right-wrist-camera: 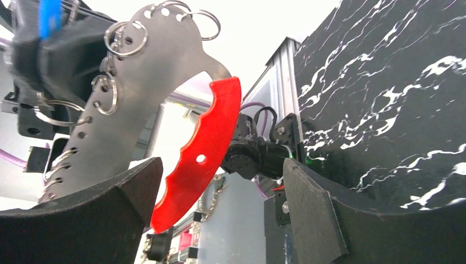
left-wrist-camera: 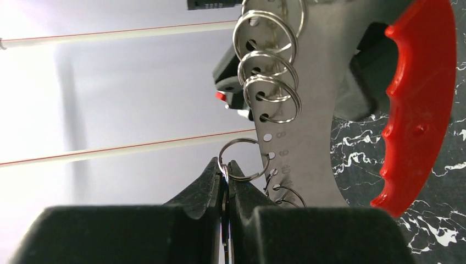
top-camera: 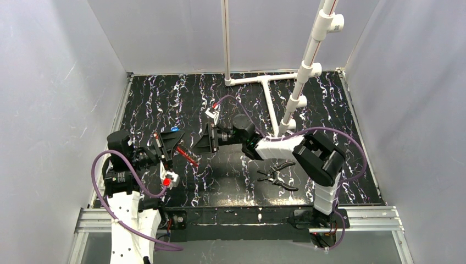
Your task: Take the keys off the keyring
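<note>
The keyring is a flat silvery plate (left-wrist-camera: 313,110) with numbered holes and a red curved grip (left-wrist-camera: 417,99). Several split rings hang through its holes. My left gripper (left-wrist-camera: 225,165) is shut on a thin key with a blue head (right-wrist-camera: 49,16) and on its small ring (left-wrist-camera: 244,159), which is threaded into the plate. My right gripper (right-wrist-camera: 220,165) stands open, and the red grip (right-wrist-camera: 203,148) passes between its fingers close to the left finger (right-wrist-camera: 110,203). From above, only the red edge (top-camera: 188,156) shows between the left gripper (top-camera: 171,144) and the right gripper (top-camera: 204,144).
Black-handled pliers (top-camera: 277,176) lie on the marbled black mat (top-camera: 165,99) to the right of centre. A white pipe frame (top-camera: 269,93) stands at the back right. Grey walls close in both sides.
</note>
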